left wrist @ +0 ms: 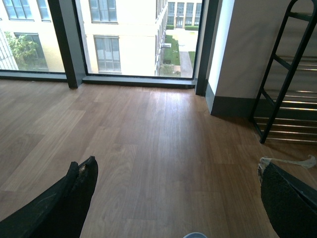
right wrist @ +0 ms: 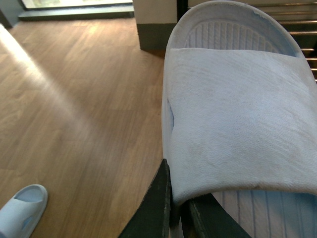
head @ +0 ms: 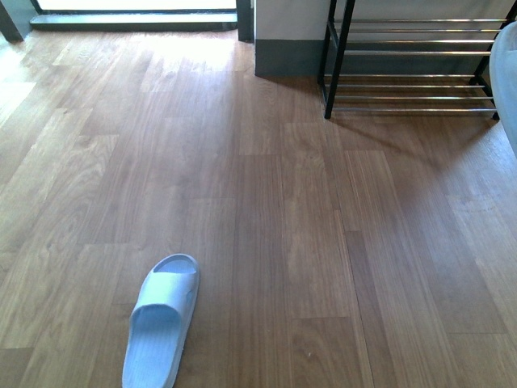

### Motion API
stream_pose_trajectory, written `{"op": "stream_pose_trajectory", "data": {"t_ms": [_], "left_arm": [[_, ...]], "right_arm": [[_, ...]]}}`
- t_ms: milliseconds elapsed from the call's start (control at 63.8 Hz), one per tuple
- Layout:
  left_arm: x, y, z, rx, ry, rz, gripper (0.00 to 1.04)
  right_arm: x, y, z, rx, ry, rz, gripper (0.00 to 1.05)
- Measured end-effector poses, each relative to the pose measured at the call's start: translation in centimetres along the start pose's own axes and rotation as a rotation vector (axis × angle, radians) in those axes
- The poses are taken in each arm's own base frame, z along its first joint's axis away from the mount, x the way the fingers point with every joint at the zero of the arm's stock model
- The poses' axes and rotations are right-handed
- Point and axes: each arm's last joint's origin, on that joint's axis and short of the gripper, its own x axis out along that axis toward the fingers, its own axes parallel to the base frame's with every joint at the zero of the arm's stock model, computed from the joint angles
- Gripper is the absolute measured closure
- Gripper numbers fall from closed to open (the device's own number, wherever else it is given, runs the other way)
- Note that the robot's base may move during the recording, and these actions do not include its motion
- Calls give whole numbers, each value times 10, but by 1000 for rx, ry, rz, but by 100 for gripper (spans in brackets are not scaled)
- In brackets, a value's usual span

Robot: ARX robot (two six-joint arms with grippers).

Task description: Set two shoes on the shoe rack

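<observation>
My right gripper (right wrist: 176, 208) is shut on the side edge of a pale blue slide (right wrist: 237, 119), which is lifted off the floor and fills most of the right wrist view. That slide's edge shows at the far right of the front view (head: 509, 81), close to the shoe rack (head: 412, 52). The rack has a black tube frame with silver bars and stands against the wall (left wrist: 285, 84) (right wrist: 297, 20). A second pale blue slide (head: 161, 319) lies on the wooden floor at the near left (right wrist: 22, 208). My left gripper (left wrist: 178, 198) hangs open above bare floor, holding nothing.
A white wall with a dark skirting (head: 287, 56) juts out just left of the rack. Floor-to-ceiling windows with dark frames (left wrist: 69, 44) run along the far side. Wooden floor (head: 283, 202) lies between the slide on the ground and the rack.
</observation>
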Motion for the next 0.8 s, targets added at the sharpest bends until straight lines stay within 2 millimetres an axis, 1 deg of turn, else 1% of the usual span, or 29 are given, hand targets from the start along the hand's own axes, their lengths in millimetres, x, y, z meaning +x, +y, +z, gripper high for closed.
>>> {"op": "stream_pose_trajectory", "data": {"t_ms": [470,486,501,517,548,564,595,627,689,721,783,799], "left_arm": [[0,0,0,0,0,-5,9],[0,0,0,-6,9,10,9],[0,0,-1,-28,62,41,9],[1,0,-1,-60,139,121,9],[2,0,-1,-79,221,181,9],[4,0,-2,-94,298,246,9],[10,1,-4,-110,373,343,9],[18,2,-8,-118,430,397,9],[33,3,-17,-143,496,442,9],[45,2,-26,-139,555,448,9],[75,-1,-41,-126,619,414,9],[86,-2,-49,-103,646,411,9]], "right_arm": [[0,-3,-1,4,5,-22,103],[0,-3,-1,4,5,-22,103],[0,-3,-1,4,4,-21,103],[0,-3,0,3,2,-21,103],[0,-2,0,3,1,-19,103],[0,-2,0,3,1,-16,103],[0,-2,0,3,1,-16,103],[0,-2,0,3,1,-17,103],[0,-2,-1,4,3,-15,103],[0,-2,-1,3,2,-16,103],[0,-2,-1,3,2,-15,103],[0,-2,-1,3,3,-15,103]]}}
